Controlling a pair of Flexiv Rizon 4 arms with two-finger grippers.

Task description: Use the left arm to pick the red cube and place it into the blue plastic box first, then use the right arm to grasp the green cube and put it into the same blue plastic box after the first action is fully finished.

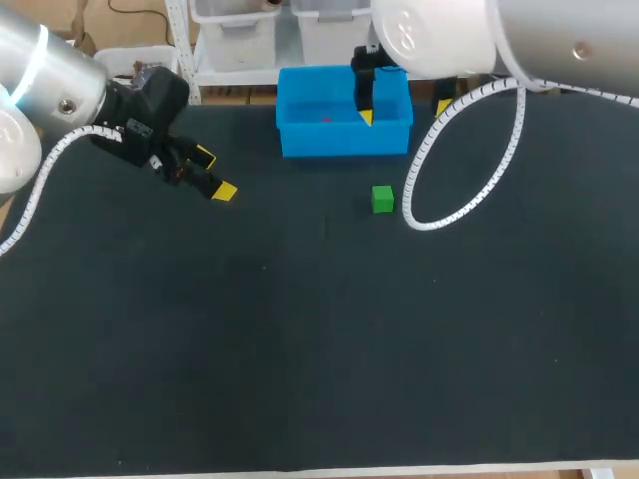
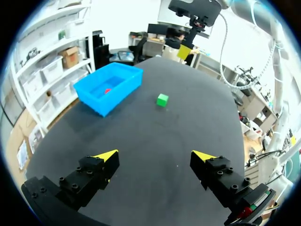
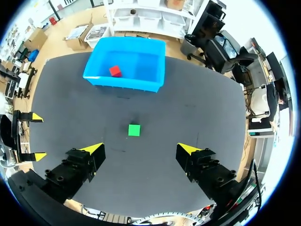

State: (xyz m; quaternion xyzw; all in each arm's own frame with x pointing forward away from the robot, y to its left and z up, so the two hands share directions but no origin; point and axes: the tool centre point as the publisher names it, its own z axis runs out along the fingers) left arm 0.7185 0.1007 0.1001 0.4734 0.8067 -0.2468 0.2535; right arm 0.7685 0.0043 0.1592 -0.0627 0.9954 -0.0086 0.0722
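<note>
**Head view.** The red cube (image 1: pixel 326 119) lies inside the blue plastic box (image 1: pixel 300 142) at the far side of the table (image 1: pixel 300 339). My left gripper (image 1: pixel 214 174) stands well apart from the box over the table's left part, fingers spread, nothing held. I judge the first action complete. The green cube (image 1: pixel 382 199) sits on the table just before the box's front right corner. My right gripper (image 1: pixel 404 111) hangs high near the box, fingers wide, empty.

**Left wrist view.** My left gripper (image 2: pixel 155 155) is wide open with only bare table between its tips. The box (image 2: pixel 117 96) holds the red cube (image 2: pixel 107 91). The green cube (image 2: pixel 162 100) rests clear of the box wall. No left-arm action is required.

**Right wrist view.** My right gripper (image 3: pixel 141 149) is fully open and empty. The green cube (image 3: pixel 134 130) lies ahead of it, nearly centred between the fingers and slightly toward the left-hand one. The box (image 3: pixel 127 84) and the red cube (image 3: pixel 115 71) lie beyond. The left gripper (image 3: pixel 37 136) is off to one side, clear of my path.

**Recommendation.** Centre the green cube between the fingers before descending. Square the fingers to two opposite faces and come straight down. Close only when the tips bracket the cube's middle. Lift above the box rim before crossing, and release over the open floor beside the red cube.
</note>
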